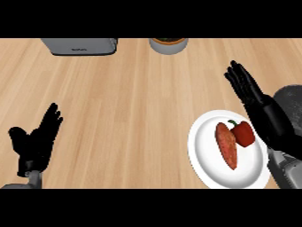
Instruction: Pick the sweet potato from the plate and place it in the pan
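Observation:
A long orange sweet potato (226, 145) lies on a white plate (209, 166) at the lower right of the wooden counter, with a red bell pepper (243, 133) right beside it. A dark pan (300, 108) shows at the right edge, partly hidden by my right forearm. My right hand (246, 85) is open with straight fingers, held above the counter just beyond the plate and left of the pan, touching nothing. My left hand (39, 135) rests open at the lower left, fingers up, holding nothing.
A grey toaster (80, 45) stands at the back left edge of the counter. A pale cup-like container (169, 45) with a dark inside stands at the back centre. Bare wood lies between the hands.

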Controlling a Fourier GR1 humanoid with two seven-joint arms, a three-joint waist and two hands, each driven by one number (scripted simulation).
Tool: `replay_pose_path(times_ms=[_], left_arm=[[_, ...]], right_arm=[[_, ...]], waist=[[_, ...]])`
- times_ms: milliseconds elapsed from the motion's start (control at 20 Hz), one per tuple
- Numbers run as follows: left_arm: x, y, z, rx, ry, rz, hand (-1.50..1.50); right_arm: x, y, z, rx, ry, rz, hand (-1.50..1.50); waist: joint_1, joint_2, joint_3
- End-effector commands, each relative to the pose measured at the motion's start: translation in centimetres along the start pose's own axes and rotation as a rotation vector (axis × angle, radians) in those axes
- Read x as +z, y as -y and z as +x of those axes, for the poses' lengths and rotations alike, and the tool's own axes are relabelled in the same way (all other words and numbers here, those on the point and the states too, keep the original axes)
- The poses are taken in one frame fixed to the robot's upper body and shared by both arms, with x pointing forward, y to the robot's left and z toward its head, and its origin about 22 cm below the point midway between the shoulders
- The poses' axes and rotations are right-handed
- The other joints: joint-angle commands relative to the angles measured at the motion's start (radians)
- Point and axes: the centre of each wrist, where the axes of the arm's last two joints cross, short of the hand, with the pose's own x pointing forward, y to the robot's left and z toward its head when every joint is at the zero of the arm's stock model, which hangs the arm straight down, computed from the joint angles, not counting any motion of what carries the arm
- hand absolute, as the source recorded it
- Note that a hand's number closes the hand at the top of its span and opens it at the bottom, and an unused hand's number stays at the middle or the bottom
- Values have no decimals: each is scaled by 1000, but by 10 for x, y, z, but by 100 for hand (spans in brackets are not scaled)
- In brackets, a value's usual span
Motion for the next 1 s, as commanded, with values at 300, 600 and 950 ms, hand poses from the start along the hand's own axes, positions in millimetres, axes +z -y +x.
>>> replay_pose_path(times_ms=[300, 600, 950], left_arm=[[3, 64, 53, 60, 374, -268, 0], [9, 79, 40, 59, 407, -292, 0], [21, 83, 45, 54, 405, -323, 0]], right_arm=[[14, 88, -8, 177, -139, 183, 150], [93, 169, -47, -159, -98, 187, -150], [63, 181, -48, 97, -99, 322, -150]], waist=[[-18, 8, -42], [-6, 6, -37], [7, 2, -38]])
